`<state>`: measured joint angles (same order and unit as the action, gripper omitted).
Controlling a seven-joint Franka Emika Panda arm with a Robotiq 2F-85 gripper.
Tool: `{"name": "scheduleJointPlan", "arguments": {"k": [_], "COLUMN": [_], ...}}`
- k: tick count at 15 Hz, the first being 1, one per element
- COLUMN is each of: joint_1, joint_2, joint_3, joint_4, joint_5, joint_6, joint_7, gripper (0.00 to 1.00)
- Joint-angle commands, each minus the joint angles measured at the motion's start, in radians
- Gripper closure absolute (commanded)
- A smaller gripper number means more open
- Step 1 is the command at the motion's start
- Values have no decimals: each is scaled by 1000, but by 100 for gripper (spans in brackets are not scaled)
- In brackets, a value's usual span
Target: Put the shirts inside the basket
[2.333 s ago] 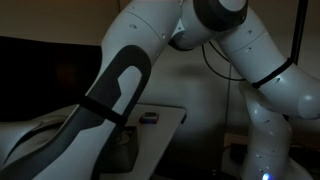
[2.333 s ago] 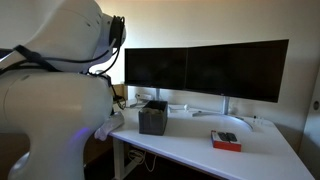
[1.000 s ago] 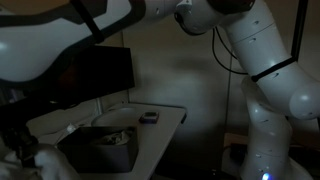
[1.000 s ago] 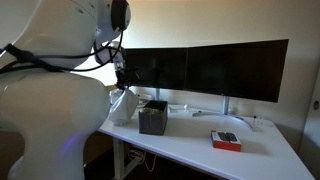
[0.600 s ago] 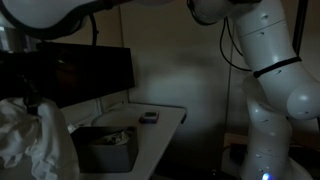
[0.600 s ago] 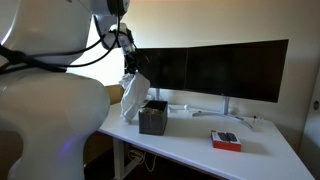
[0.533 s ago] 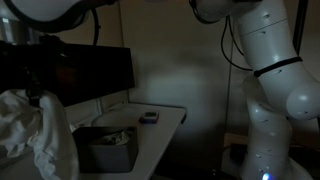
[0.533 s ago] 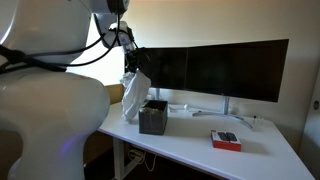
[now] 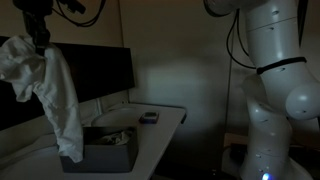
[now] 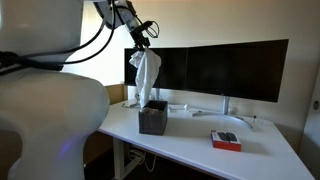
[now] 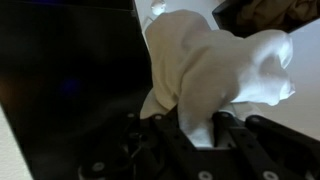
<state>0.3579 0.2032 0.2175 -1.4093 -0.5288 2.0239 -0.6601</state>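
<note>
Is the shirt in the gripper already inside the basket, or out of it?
Out. The shirt hangs from the shut gripper beside the basket; its lower end is near the rim.

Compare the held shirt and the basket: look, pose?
The shirt is pale, soft, crumpled; the basket is dark grey, boxy, straight-sided. The shirt hangs from the shut gripper; the basket stands on the desk. The shirt hangs longer than the basket is tall. Both are at the desk's same end.

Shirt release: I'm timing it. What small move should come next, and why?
Probably move the gripper across over the basket before opening: it's shut on the shirt, which hangs high, its tail only just reaching the basket.
</note>
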Motion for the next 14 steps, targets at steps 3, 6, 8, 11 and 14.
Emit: {"name": "scheduleJointPlan", "arguments": {"k": [3, 6, 8, 11, 14], "joint_1": [3, 0, -2, -4, -7], "joint_2": [-36, -40, -42, -49, -53], "joint_3": [-22, -35, -44, -50, -55], "joint_4": [108, 126, 112, 72, 35], "joint_5": [-99, -110, -91, -75, -61], "joint_6": [-113, -143, -148, -154, -152], "joint_7": [58, 66, 62, 61, 63], "gripper": [89, 89, 89, 90, 89]}}
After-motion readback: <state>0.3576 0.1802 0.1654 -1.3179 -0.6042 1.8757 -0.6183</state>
